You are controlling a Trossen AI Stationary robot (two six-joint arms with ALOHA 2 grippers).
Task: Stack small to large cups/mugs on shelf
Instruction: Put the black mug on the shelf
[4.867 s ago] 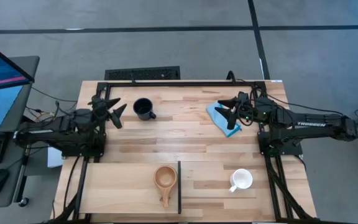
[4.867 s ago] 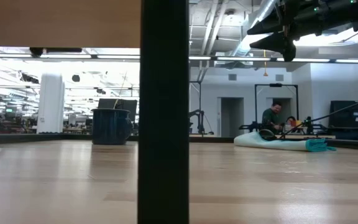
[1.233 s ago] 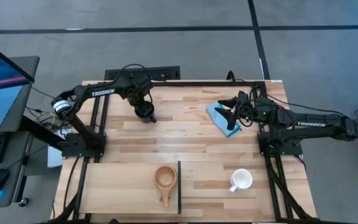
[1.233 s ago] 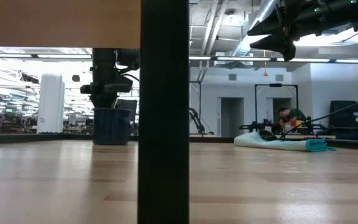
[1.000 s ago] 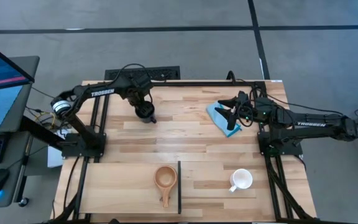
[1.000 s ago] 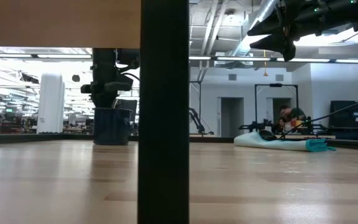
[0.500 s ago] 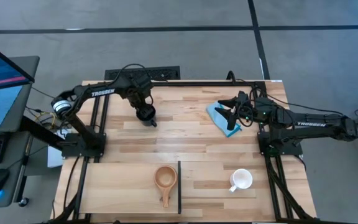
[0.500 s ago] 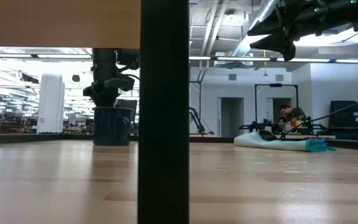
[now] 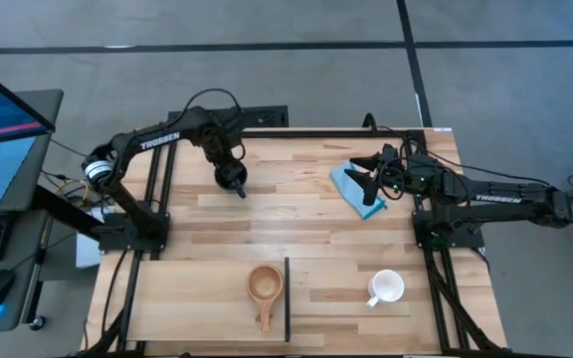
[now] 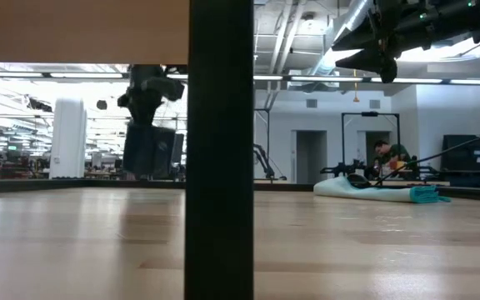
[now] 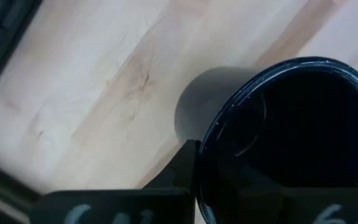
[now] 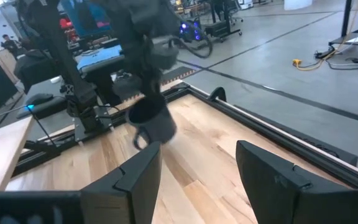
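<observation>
The left hand [image 9: 231, 175] is clamped on the black mug's [image 9: 232, 180] rim, holding it just clear of the tabletop [image 9: 296, 214] — presumably bound for the shelf [image 9: 197, 293], where the wooden cup [image 9: 265, 285] sits. The right hand [image 9: 364, 174] waits spread wide above the blue cloth [image 9: 350, 189] — empty.

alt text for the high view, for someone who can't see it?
The left gripper is shut on the black mug over the table's far left. The right gripper hangs open above a blue cloth; the wooden cup sits on the shelf, the white mug beside it.
</observation>
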